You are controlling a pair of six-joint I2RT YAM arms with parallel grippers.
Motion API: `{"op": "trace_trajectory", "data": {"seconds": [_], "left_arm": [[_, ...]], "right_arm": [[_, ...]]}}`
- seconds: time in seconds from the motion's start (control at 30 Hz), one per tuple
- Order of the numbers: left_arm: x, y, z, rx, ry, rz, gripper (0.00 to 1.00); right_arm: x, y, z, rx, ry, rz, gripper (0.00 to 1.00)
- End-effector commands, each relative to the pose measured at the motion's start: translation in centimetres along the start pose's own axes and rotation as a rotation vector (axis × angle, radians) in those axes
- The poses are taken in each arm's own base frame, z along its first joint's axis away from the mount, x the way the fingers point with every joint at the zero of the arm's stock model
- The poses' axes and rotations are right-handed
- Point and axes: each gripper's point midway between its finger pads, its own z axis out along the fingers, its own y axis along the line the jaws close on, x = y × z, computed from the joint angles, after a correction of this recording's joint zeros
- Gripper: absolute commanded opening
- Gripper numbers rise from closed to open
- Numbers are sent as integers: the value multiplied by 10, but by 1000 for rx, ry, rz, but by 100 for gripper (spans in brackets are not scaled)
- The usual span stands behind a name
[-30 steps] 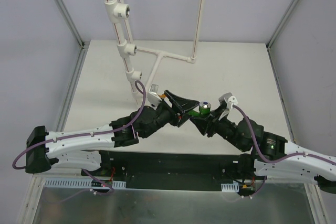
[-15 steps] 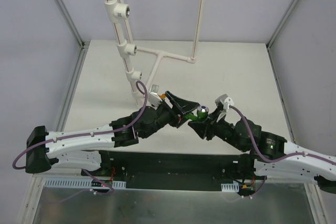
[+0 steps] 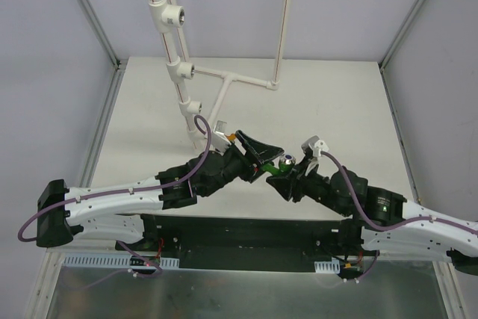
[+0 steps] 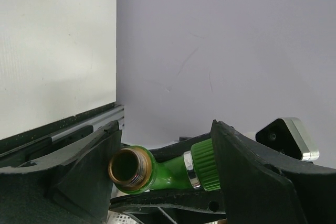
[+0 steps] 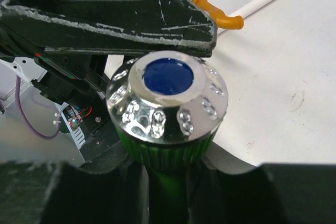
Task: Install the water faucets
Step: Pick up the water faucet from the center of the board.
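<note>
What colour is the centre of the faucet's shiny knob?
Blue; the faucet shows best in right wrist view.

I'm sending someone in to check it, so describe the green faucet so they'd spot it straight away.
Above the white table, look just in front of the pipe rack. The green faucet is clamped in the right pincer; only it has a shiny silver cap with a blue centre.
</note>
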Motion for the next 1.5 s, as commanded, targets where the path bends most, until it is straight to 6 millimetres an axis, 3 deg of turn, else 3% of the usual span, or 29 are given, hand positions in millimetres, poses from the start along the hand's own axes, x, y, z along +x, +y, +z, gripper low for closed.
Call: {"op": "trace_trajectory", "data": {"seconds": [0.0,0.8,1.37,1.47], "left_arm": [[-10,-59,-10,169,-9,-66,70],[-16,-57,-6,162,-22,-69,72],[-24,-65,-3,166,-25,-58,73],[-23,-59,-3,156,-22,-61,57]], "right_arm": [[29,4,-2,-27,127,-15,0],[72,5,-7,-59,288,3,0],[80,3,-2,-45,308,11,0],[66,0,-3,-26,239,21,0]]}}
